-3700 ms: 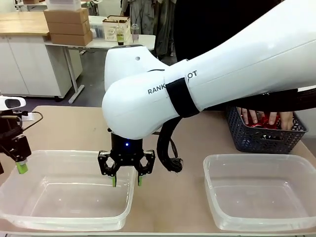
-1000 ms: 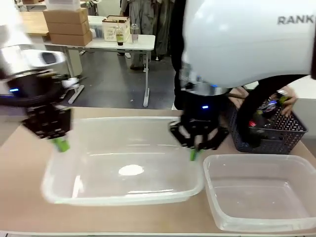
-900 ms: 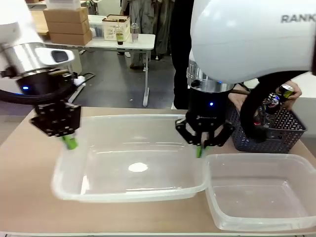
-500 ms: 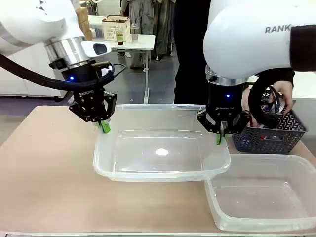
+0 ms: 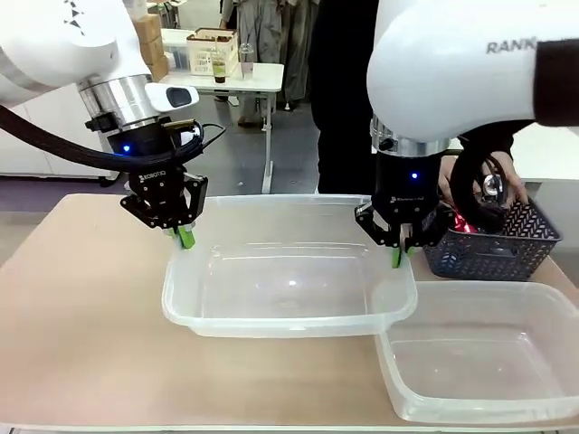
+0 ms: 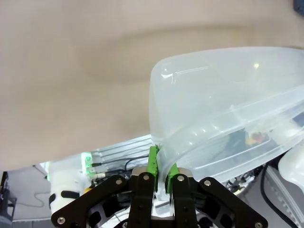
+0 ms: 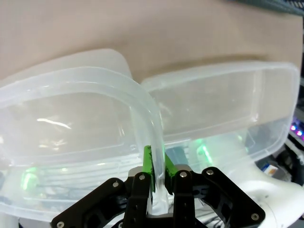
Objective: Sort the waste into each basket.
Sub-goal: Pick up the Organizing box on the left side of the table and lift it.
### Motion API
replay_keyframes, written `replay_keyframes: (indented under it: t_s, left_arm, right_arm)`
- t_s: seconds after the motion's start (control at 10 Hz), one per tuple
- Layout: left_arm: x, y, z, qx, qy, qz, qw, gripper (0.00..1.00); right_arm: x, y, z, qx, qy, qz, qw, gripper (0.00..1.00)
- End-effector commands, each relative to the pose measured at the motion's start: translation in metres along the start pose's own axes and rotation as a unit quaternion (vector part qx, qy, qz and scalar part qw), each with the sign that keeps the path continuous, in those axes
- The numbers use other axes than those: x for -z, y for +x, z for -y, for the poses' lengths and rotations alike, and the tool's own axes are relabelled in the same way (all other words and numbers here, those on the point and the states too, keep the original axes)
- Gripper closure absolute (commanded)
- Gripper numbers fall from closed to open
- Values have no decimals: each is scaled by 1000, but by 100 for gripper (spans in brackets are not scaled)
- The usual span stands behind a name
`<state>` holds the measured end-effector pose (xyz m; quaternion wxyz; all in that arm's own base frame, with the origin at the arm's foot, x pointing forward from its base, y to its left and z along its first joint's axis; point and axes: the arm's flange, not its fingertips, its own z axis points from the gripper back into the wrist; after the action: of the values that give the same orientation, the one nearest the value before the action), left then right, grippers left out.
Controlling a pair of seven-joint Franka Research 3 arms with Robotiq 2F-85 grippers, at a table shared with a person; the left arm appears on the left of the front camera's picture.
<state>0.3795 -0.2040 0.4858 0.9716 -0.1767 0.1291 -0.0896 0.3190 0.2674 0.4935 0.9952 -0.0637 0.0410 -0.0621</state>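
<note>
The left gripper (image 5: 182, 237) and right gripper (image 5: 398, 257) each clamp an end rim of a clear tub (image 5: 289, 312), held level above mid-table, long axis left-right, overlapping a second tub (image 5: 543, 303) at the right front corner.

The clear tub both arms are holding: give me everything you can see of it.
The clear tub is a see-through plastic rectangle with rounded corners and a rolled rim, and it looks empty. The left gripper is shut on its left rim, the right gripper on its right rim. It hangs roughly level, with its right end overlapping a second clear tub. A dark grey basket stands beyond it.
</note>
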Motion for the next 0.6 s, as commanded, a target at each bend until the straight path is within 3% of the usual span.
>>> replay_keyframes:
  t_s: [0.0,0.1,0.3,0.5]
  left_arm:
    - [-23,33,3,-18,-60,-49,997,92]
    - [-30,43,-3,-36,-72,-52,995,92]
    - [-43,59,-10,-68,-60,-61,994,92]
    - [-38,78,-6,-71,-30,-64,995,92]
  right_arm:
    - [-18,46,-11,-6,-1,0,1000,95]
    - [-22,63,-19,-29,12,-12,999,95]
    - [-7,85,-23,-47,27,-95,994,95]
    - [-1,97,-23,-50,44,-116,991,95]
